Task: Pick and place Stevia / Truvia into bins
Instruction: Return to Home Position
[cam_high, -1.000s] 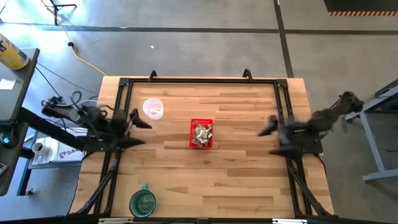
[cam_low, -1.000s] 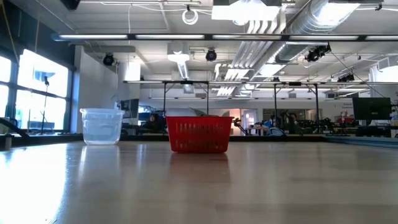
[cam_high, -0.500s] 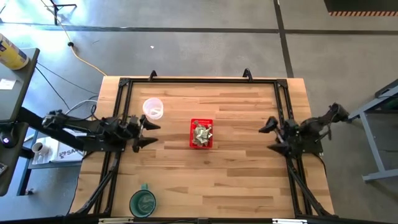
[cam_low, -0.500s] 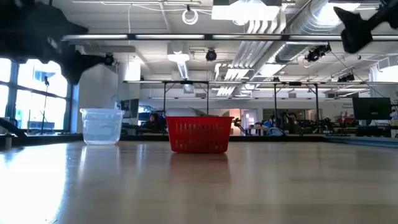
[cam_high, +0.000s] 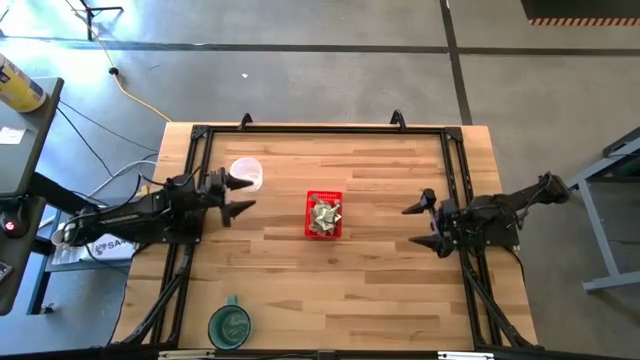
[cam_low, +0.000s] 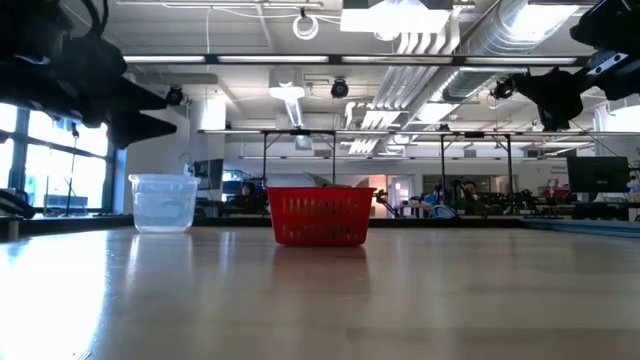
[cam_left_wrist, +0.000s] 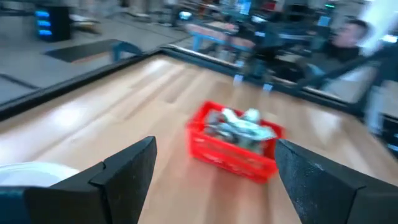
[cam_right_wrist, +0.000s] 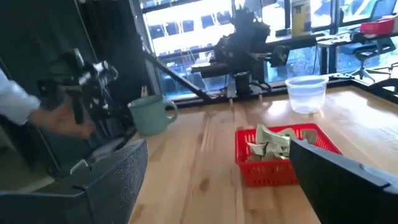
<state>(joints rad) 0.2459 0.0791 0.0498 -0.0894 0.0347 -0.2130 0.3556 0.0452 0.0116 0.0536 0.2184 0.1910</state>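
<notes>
Light wood table (cam_high: 380, 290), with an open workshop and ceiling lights behind it.

Your left gripper (cam_high: 241, 195) hangs at the table's left side, just beside the clear cup (cam_high: 245, 173). Its fingers are spread wide with nothing between them. Your right gripper (cam_high: 412, 225) hangs at the right side, well apart from everything, also wide and empty. Both point inward at the red basket (cam_high: 310, 200), which stands near the table's middle.

The sachets (cam_high: 325, 215) lie heaped inside the basket, pale green and white. You can see none loose on the wood. A green cup (cam_high: 230, 325) sits at the near edge, untouched. In the right wrist view a person's hand (cam_right_wrist: 59, 121) shows beyond the table.

Change over the last 1 s: both arms have swung and reached a little toward the centre. The low view had no arm in it and now shows 2 at its upper corners. Basket, heap and cups have not shifted.

My read is that picking looks finished. This motion carries nothing, so treat it as the arms settling, not a new reach.
</notes>
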